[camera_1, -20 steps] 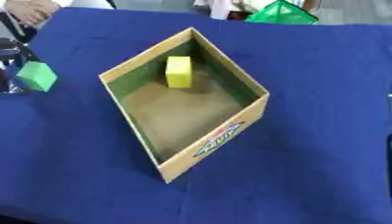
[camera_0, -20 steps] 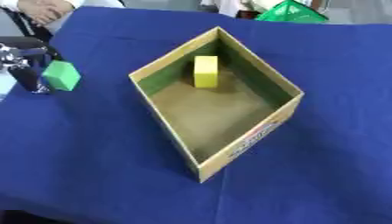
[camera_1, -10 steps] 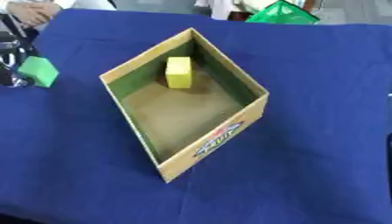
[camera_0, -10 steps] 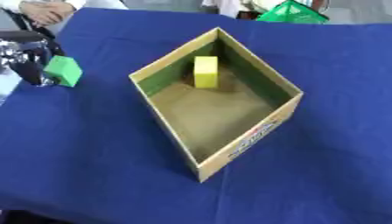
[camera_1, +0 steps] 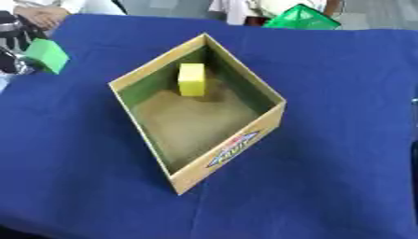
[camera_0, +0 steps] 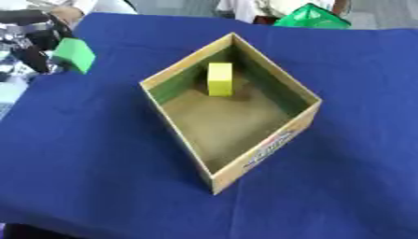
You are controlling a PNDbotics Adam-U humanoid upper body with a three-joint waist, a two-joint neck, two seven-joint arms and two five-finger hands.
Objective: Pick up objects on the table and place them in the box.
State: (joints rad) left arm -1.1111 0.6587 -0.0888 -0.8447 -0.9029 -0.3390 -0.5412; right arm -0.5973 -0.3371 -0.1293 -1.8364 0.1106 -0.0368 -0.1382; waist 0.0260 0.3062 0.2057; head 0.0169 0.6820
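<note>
The counter, covered in blue cloth, carries the open cardboard box in its middle, turned like a diamond with one corner toward the robot, and a yellow block stands inside near the far corner. At the left edge the left hand holds a green block above the cloth, its dark fingers curled round the block's left side. The box lies to the right of this hand and a little nearer the robot, so I judge the left hand must carry the block rightward over the near-left wall; the right hand is not visible.

Green cube aloft; yellow block upright inside box.
</note>
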